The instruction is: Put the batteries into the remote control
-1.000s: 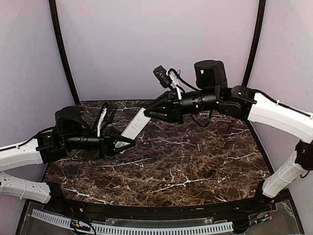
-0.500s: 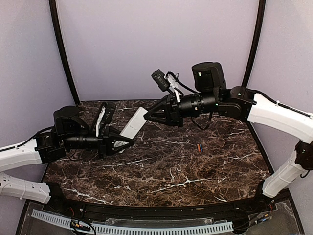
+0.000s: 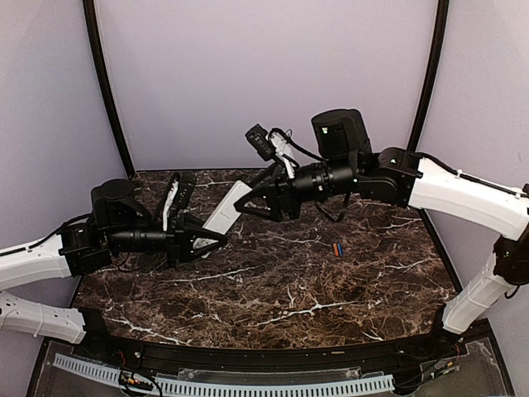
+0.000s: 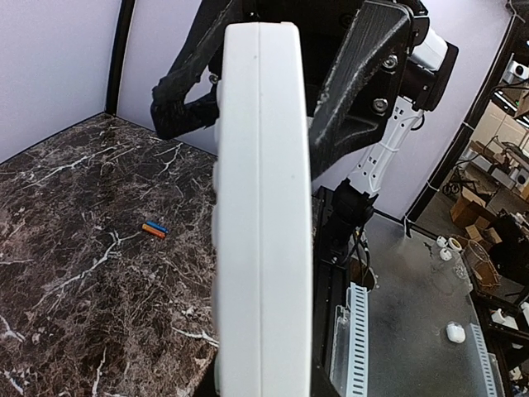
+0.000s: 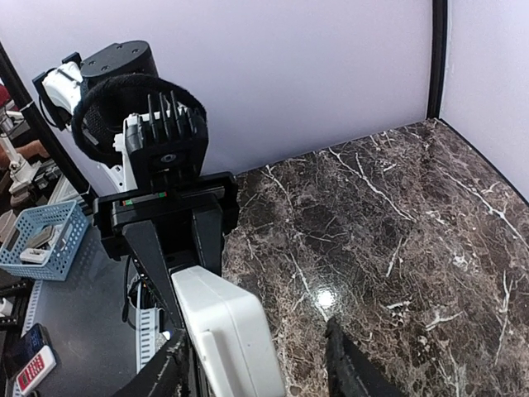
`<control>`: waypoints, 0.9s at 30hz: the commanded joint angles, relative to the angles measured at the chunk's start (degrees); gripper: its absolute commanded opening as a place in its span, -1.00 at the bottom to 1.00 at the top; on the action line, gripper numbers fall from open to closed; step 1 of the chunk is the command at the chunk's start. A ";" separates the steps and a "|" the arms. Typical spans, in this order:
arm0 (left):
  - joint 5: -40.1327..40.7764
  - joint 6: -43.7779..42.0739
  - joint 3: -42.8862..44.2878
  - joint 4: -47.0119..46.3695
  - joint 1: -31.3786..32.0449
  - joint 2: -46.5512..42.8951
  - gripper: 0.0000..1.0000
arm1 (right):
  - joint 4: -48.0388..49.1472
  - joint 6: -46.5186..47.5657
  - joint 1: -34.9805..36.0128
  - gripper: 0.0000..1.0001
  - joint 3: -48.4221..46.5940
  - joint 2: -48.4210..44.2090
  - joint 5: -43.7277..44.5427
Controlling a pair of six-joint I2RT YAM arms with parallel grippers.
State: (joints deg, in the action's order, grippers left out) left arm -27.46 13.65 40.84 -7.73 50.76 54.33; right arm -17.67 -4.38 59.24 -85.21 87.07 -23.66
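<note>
My left claw (image 3: 216, 240) is clamped narrow on the near, lower end of the remote control (image 3: 227, 208), holding it clear of the counter (image 3: 289, 289). The remote's long axis runs from that claw up and away toward the right. From my left wrist I see it edge-on, a white slab rising out of the grip. I cannot make out its battery recess in any view.

At the remote's far, upper end sits my right claw (image 3: 246, 201), jaws roughly half spread and straddling the tip. 1 finger lies close along one side, and the other stands apart from the casing with counter showing in the gap. I judge that this claw grips nothing, though I cannot tell whether the close finger touches.

Further right, the 2 batteries (image 3: 337, 248) lie side by side on the counter, orange-red against blue, well apart from the remote and just beneath my right forearm. My right arm is clearly the nearer one. Fetching them means drawing that claw back off the tip, then down and to the right.
</note>
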 commanded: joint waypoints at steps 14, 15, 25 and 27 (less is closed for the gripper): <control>-3.25 -1.00 0.78 -0.95 0.20 -0.67 -1.00 | -0.88 2.01 0.12 -0.54 -4.35 3.55 -3.62; -3.41 -1.13 0.75 -0.92 0.21 -0.73 -1.00 | -1.58 2.20 -0.15 -0.61 -4.57 3.53 -3.69; -4.77 -2.40 0.19 1.18 0.21 -1.64 -1.00 | -4.52 3.00 -2.86 -0.57 -4.35 0.36 -6.13; -4.64 -2.60 0.13 1.70 0.15 -1.64 -1.00 | -4.69 2.96 -3.03 -0.52 -4.35 0.27 -6.13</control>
State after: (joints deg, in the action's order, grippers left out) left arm -31.59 10.92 40.84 -8.21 50.76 53.71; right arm -21.08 -2.50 58.81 -88.92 89.58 -34.61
